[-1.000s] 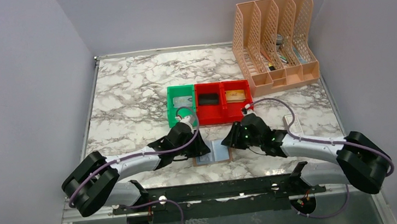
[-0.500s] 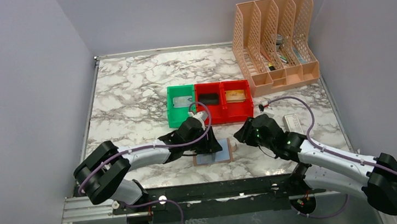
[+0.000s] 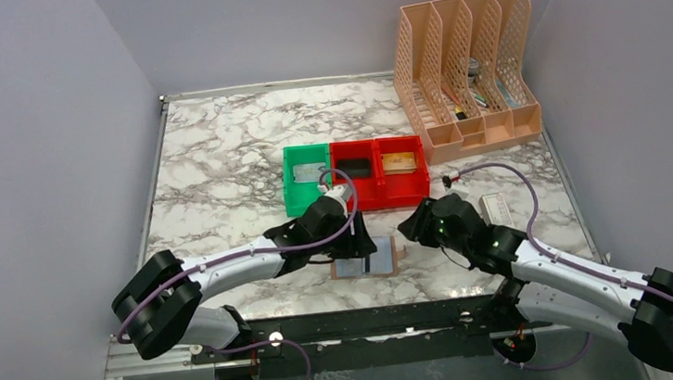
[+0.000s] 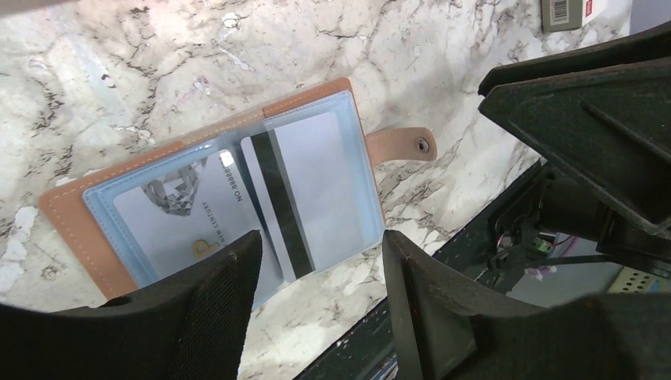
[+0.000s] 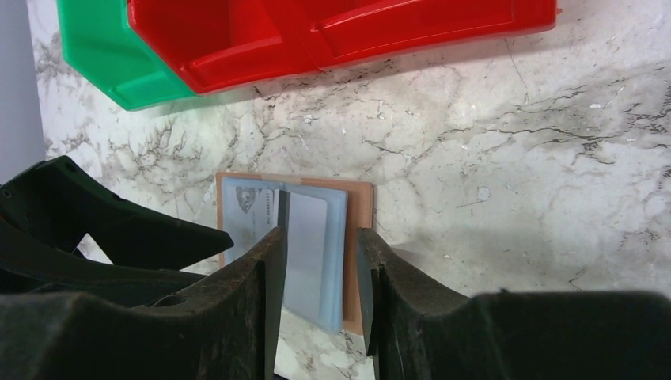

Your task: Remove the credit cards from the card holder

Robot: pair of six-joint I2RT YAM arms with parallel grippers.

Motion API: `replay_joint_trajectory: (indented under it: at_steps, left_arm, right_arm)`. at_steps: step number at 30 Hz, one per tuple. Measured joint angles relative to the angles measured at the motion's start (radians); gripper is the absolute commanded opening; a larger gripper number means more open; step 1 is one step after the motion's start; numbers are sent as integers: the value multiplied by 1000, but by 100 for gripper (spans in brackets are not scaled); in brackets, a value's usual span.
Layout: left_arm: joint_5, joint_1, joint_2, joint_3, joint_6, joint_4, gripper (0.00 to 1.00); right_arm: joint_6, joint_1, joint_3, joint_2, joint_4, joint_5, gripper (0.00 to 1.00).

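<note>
The card holder (image 3: 368,264) lies open and flat near the table's front edge, brown outside with a light blue lining (image 4: 237,198). Two credit cards sit in its pockets: a silver-grey one (image 4: 186,218) and one with a black stripe (image 4: 305,194). My left gripper (image 3: 362,244) hovers over the holder's far edge, open and empty (image 4: 318,257). My right gripper (image 3: 407,229) hangs open well above the table, just to the right of the holder, holding nothing. More cards lie in the bins: silver (image 3: 311,172), black (image 3: 355,167), gold (image 3: 395,160).
A green bin (image 3: 293,183) and two red bins (image 3: 379,190) stand in a row just behind the holder. A white box (image 3: 497,208) lies to the right. A tan file rack (image 3: 465,66) stands at the back right. The holder's snap strap (image 4: 405,145) sticks out sideways.
The left jaws have spread wider and that gripper slid right along the holder. The right arm pulled back off the holder to the right, then stayed about as far off.
</note>
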Motion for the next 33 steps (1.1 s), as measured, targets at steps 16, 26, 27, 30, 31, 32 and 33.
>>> replay_joint_trajectory:
  at_steps: [16, 26, 27, 30, 31, 32, 33]
  left_arm:
    - [-2, 0, 98, -8, -26, 55, 48]
    - [38, 0, 163, -8, -47, 112, 39]
    - [42, 0, 164, -9, -48, 117, 39]
    - [46, 0, 166, -9, -50, 120, 36]
    - [45, 0, 167, -9, -50, 119, 35]
    - [46, 1, 167, -9, -51, 119, 35]
    - [46, 1, 168, -9, -51, 119, 35]
  right_arm:
    - [-60, 0, -11, 242, 195, -235, 6]
    - [-71, 0, 16, 438, 235, -311, 4]
    - [-70, 0, 19, 444, 238, -311, 4]
    - [-69, 0, 23, 451, 241, -311, 4]
    - [-69, 0, 23, 452, 241, -311, 4]
    - [-69, 0, 23, 451, 241, -311, 4]
    - [-69, 0, 23, 451, 241, -311, 5]
